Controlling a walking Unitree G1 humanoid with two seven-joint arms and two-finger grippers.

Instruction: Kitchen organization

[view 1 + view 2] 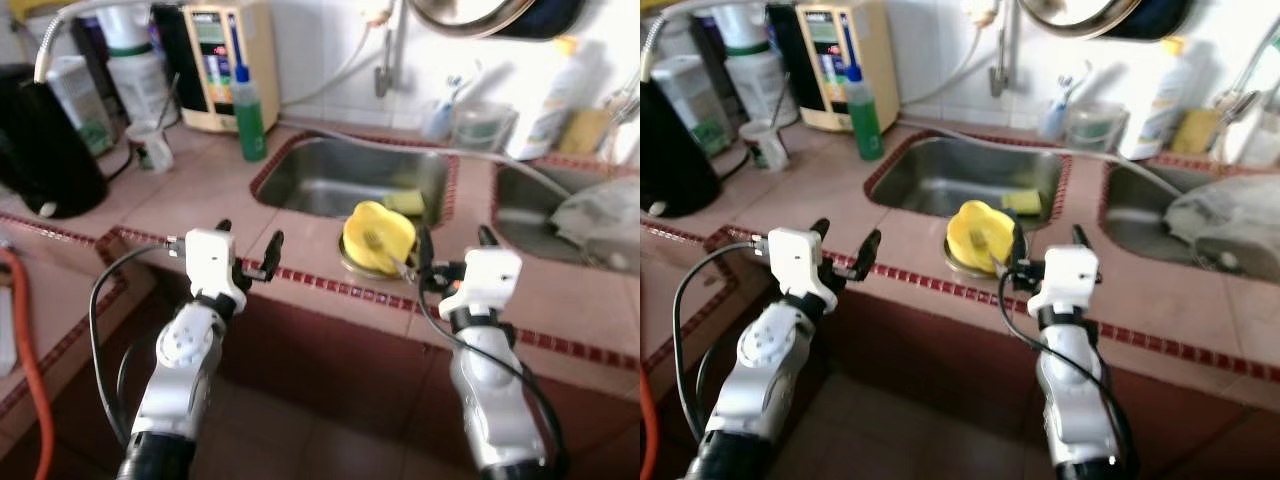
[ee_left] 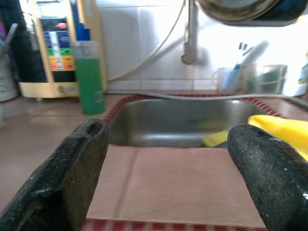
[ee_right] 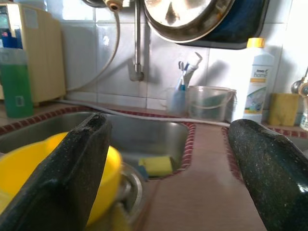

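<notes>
A yellow plastic bowl [image 1: 378, 237] lies tilted on a metal dish at the front rim of the steel sink [image 1: 330, 170], on the tiled counter. A yellow sponge [image 1: 405, 202] rests inside the sink behind it. My right gripper [image 1: 455, 243] hovers open just right of the bowl, with its left finger close to the bowl's side; the right wrist view has the bowl [image 3: 21, 166] behind that finger. My left gripper [image 1: 248, 240] is open over the counter's front edge, left of the sink. In the left wrist view the bowl [image 2: 284, 131] peeks past one finger.
A green soap bottle [image 1: 248, 115], a white cup [image 1: 152, 147] and a black kettle [image 1: 40, 150] stand on the counter at the left. A second sink [image 1: 520, 215] on the right holds a crumpled bag [image 1: 600, 215]. A white bottle [image 1: 548, 100] and a pan [image 3: 192, 19] are at the back wall.
</notes>
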